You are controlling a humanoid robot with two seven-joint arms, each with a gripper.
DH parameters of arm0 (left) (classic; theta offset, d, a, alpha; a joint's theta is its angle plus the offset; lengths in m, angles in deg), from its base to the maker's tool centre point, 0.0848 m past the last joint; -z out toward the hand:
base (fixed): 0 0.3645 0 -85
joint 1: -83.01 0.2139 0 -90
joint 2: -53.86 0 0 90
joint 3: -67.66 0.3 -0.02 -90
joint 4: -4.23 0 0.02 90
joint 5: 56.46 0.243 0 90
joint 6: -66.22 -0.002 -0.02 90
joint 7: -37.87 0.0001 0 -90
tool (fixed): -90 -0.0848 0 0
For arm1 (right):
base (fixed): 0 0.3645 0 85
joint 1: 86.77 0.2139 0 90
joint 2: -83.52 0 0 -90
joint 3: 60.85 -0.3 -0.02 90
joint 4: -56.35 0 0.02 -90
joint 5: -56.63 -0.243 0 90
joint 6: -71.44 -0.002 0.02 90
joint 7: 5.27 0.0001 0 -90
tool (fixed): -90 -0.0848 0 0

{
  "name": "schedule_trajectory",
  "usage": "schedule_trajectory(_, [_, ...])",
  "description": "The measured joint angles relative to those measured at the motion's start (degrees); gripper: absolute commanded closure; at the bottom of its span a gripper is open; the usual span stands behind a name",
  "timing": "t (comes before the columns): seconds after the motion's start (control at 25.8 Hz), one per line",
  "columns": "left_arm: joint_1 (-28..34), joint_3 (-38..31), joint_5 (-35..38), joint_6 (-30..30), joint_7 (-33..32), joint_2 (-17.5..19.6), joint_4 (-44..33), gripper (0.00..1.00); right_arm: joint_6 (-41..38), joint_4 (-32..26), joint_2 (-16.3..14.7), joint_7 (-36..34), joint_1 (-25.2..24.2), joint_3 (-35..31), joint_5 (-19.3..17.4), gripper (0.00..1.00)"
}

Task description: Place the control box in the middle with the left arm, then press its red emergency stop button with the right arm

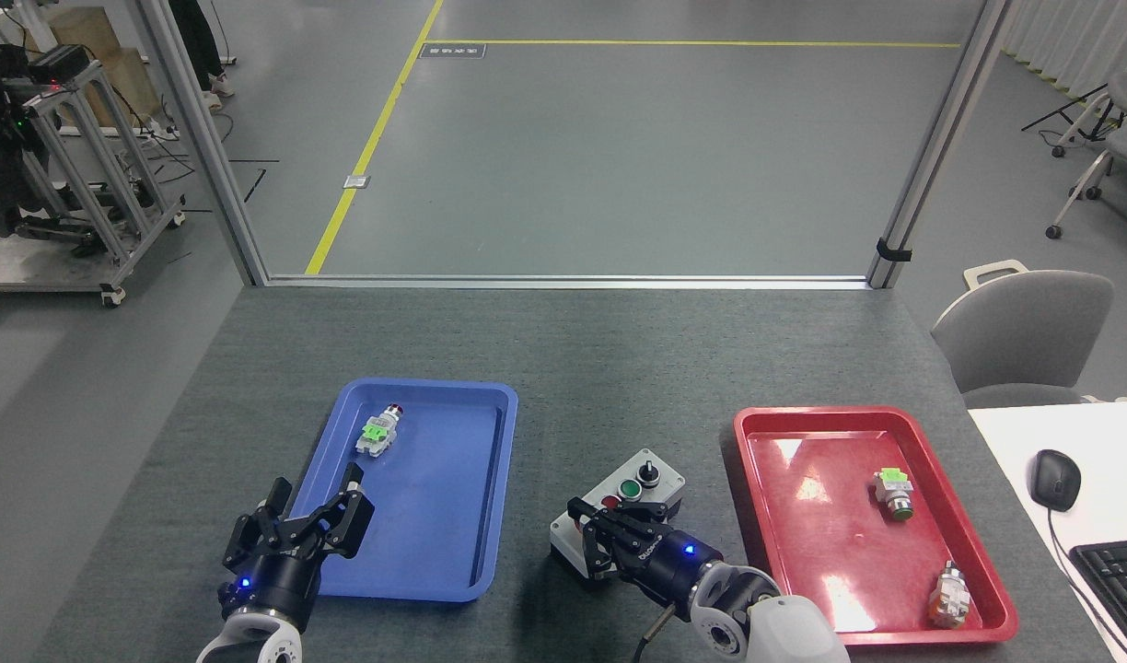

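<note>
Control box [639,488]: on the dark grey surface [600,368] between blue tray [490,552] and red tray [757,479]. Judged rigid, moderately heavy; grasp by its long sides. Right hand [609,539] covers its near end, claws drawn together. Left hand [306,525] spread apart, empty.

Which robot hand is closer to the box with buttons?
Right. Its tool sits over the box's near end; the left tool is far off, over the blue tray's corner.

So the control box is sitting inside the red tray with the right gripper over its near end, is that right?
Not quite. The head view shows the control box on the bare tabletop between the blue tray and the red tray, not inside one. The right gripper is over its near end.
</note>
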Motion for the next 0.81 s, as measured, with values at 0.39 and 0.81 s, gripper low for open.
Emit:
schedule_trajectory(0.39, [0.01,0.0,-0.04,0.0,0.07,-0.03,0.02,0.01,10.05,-6.66,-1.16,0.61,2.26,-9.37,-5.51,0.0])
schedule_trajectory(0.81, [0.01,0.0,-0.05,-0.04,0.07,-0.03,0.02,0.01,11.41,-13.04,-6.81,0.08,-3.16,-28.43,-6.41,0.0])
